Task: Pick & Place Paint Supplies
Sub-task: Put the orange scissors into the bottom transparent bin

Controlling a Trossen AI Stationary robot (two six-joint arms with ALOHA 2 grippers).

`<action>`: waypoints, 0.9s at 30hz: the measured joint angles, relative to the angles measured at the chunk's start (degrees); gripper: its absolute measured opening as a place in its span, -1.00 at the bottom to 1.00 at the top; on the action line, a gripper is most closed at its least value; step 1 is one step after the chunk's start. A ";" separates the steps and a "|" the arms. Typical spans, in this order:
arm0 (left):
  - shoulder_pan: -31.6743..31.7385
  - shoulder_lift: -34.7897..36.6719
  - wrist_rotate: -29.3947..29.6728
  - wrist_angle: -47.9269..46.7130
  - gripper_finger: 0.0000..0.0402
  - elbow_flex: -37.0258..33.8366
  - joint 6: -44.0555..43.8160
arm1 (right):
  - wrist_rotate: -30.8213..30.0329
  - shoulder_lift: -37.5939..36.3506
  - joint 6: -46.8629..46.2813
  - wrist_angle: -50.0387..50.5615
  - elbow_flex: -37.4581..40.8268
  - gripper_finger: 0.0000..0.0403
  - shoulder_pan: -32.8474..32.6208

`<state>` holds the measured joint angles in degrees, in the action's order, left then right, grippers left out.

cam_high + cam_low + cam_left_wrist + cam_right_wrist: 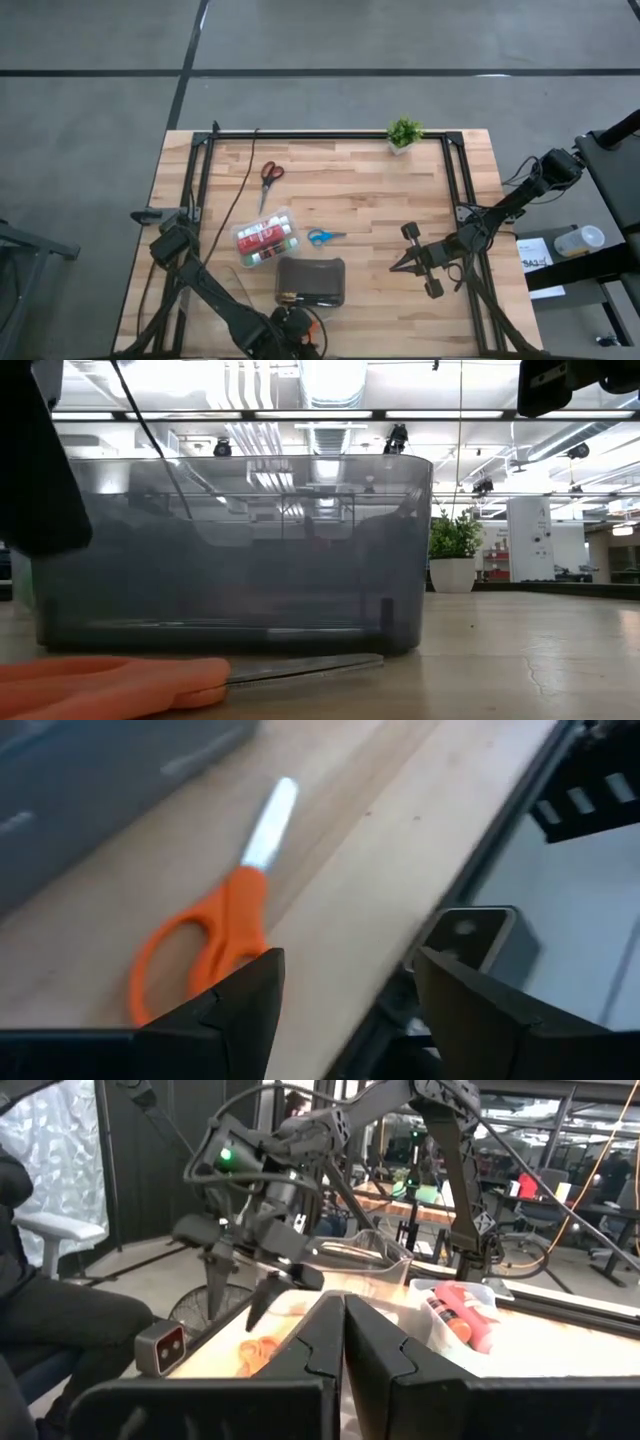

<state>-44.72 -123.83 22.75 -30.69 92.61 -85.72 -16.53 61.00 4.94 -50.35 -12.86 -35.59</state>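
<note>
Scissors with orange handles [205, 945] are lying flat on the table [370, 200] at its near edge, just in front of the dark grey case [311, 282]. The left gripper [345, 1010] is hovering above them with its fingers standing apart, holding nothing. The right gripper [396, 268] is resting over the table's right side, fingers pressed together and empty. Red-handled scissors [270, 175] and blue-handled scissors [322, 237] are lying apart; paint tubes [266, 240] are sitting in a clear box [288, 217].
</note>
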 joint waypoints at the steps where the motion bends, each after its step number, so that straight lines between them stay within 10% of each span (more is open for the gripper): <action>1: -0.05 0.00 -0.11 0.72 0.16 0.01 0.01 | 0.00 0.00 0.00 0.20 0.00 -0.96 0.00; 27: -1.30 -4.20 0.05 0.55 0.16 -0.03 2.40 | 0.00 0.00 -0.01 0.63 0.00 -0.96 0.04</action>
<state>-46.02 -128.03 22.81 -30.14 92.58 -83.33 -16.53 60.99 4.93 -49.71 -12.86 -35.55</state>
